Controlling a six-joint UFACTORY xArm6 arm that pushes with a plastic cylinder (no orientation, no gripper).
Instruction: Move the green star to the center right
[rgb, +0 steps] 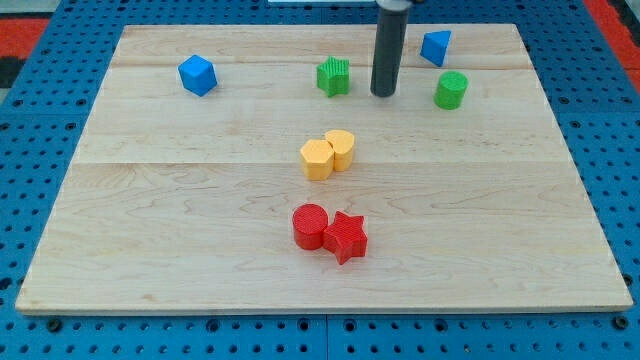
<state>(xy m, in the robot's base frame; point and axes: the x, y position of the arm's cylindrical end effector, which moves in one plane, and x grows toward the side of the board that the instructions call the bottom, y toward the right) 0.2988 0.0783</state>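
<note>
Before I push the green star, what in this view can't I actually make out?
- Rod: its upper part and the arm are cut off by the view's top edge.
- My tip: contact with the board cannot be judged; it sits right of the green star, gap visible.
- Red cylinder: its right side is hidden by the red star.
</note>
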